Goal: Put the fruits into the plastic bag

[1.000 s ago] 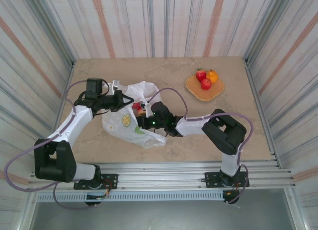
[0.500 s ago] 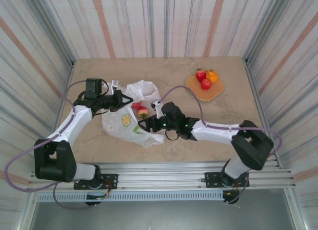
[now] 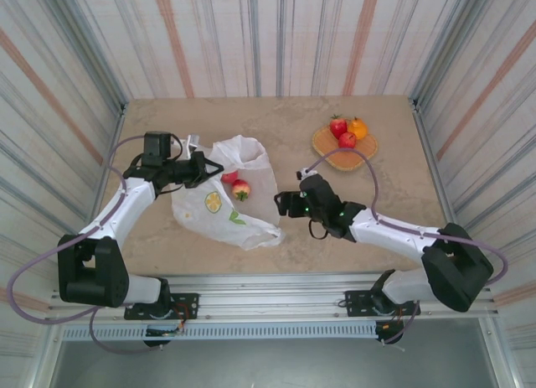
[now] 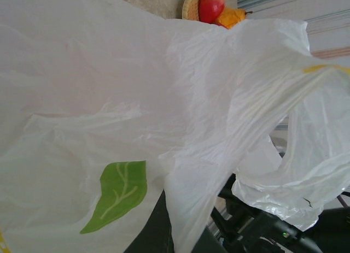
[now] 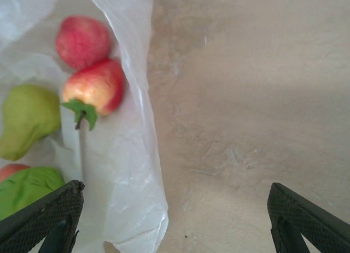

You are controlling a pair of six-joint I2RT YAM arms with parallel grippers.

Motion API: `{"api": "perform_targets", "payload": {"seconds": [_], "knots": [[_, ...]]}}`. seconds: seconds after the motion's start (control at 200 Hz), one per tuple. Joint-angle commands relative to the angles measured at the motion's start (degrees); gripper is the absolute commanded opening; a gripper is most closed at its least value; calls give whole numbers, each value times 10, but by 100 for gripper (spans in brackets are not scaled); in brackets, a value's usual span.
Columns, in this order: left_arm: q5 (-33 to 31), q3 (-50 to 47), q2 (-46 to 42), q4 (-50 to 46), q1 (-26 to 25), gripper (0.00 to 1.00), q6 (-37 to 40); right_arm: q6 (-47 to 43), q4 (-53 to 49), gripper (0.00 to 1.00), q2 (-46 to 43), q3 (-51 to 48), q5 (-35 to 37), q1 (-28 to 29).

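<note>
The plastic bag (image 3: 219, 210) lies white and crinkly on the table, its mouth facing right. My left gripper (image 3: 209, 167) is shut on the bag's upper edge and holds it up; in the left wrist view the bag film (image 4: 136, 100) drapes over the dark fingers (image 4: 150, 228). Inside the bag lie a red fruit (image 5: 83, 41), a red-yellow apple (image 5: 95, 86) and a green fruit (image 5: 27, 119). My right gripper (image 3: 281, 204) stands open and empty just right of the bag mouth, over bare table. A strawberry (image 3: 337, 126), an orange (image 3: 358, 128) and a red apple (image 3: 347, 141) sit on the tray.
The tan woven tray (image 3: 343, 156) sits at the back right of the marble-look table (image 3: 394, 195). Striped walls close in three sides. A metal rail (image 3: 293, 287) runs along the near edge by the arm bases.
My right gripper has pulled back out of the bag mouth to the right, leaving the red-yellow apple inside. The left gripper has kept its hold on the bag.
</note>
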Motion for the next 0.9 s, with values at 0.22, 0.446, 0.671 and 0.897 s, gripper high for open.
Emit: {"api": "perform_targets", "payload": {"seconds": [0.22, 0.446, 0.671, 0.897], "knots": [[2, 7, -5, -5, 4, 0, 3, 54, 114, 40, 125, 17, -77, 4], [10, 15, -11, -14, 13, 0, 10, 33, 82, 0, 65, 37, -100, 4], [24, 27, -38, -9, 43, 0, 5, 20, 32, 0, -51, 60, -85, 16], [21, 45, -66, -24, 65, 0, 3, 16, 29, 0, -58, 74, -82, 29]]}}
